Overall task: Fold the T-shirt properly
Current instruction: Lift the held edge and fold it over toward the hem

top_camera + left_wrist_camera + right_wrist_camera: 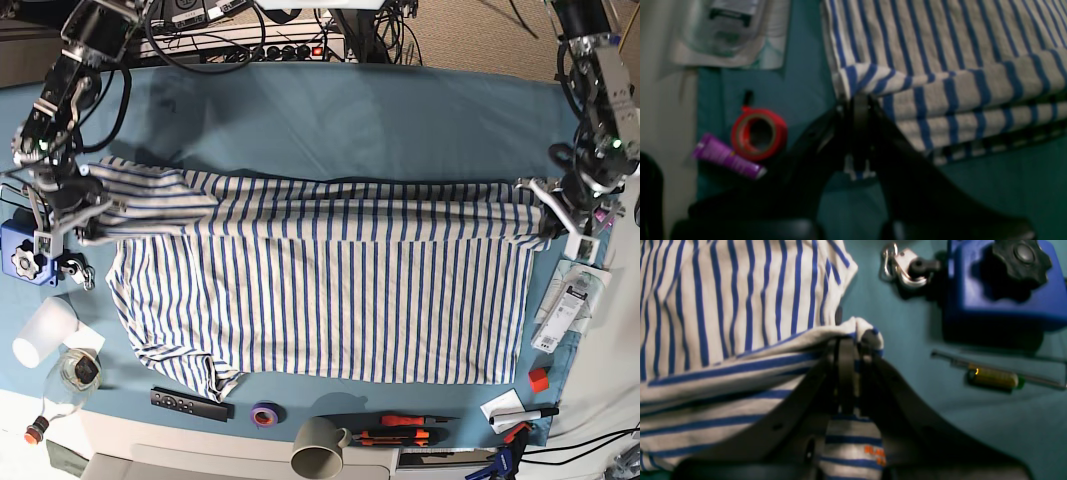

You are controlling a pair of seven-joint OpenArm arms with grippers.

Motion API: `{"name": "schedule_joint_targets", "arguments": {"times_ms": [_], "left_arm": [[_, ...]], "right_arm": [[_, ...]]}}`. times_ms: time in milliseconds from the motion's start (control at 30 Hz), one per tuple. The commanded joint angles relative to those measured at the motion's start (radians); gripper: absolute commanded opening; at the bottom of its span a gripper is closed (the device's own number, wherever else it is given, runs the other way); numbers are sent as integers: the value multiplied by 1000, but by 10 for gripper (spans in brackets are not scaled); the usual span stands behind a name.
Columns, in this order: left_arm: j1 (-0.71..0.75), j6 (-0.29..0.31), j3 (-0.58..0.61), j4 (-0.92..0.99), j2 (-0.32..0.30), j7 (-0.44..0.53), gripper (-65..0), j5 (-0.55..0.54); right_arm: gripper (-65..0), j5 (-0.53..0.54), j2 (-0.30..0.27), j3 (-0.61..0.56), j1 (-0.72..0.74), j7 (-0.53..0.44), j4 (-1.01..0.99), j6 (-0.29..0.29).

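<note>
On the base view's left, our right gripper (88, 222) is clenching the sleeve-side edge of the T-shirt (330, 300). The shirt is lying spread across the teal cloth (330, 120), its long axis running side to side. On the right, our left gripper (545, 205) is pinching the hem-side corner. Between them the lifted edge is stretching, the body lying toward the near side.
</note>
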State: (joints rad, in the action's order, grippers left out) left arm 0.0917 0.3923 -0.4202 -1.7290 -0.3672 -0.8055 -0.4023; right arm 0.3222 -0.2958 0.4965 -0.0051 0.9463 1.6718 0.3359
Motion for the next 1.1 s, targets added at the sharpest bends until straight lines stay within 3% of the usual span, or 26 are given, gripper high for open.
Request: {"name": "schedule_joint_targets", "arguments": {"times_ms": [0,367,500,767,900,933,1000,1067], "left_arm": [[-37,-8,-3,7,-18,32,-650,3],[-234,2,-1,245,-15,40,-650,-32],[-279,47,0,306,-4,40,-650,-39],[-294,53,2,324,-2,46,-650,-40],[-294,53,2,324,-2,47,-650,-40],[-294,53,2,324,-2,47,-610,-40],[-294,53,2,324,-2,47,-514,-49],[-294,53,2,324,-2,47,-460,-50]], "right_arm": [[-650,-2,-24,6,40,-34,-4,-12],[-650,-3,-34,6,280,-32,-300,12],[-650,-10,-34,6,311,-33,-323,15],[-650,-35,-34,6,316,-28,-326,16],[-650,-35,-34,6,316,-25,-326,90],[-646,-34,-34,6,316,-26,-326,111],[-563,-34,-34,6,316,-29,-326,121],[-494,-34,-34,6,319,-31,-326,120]]}}
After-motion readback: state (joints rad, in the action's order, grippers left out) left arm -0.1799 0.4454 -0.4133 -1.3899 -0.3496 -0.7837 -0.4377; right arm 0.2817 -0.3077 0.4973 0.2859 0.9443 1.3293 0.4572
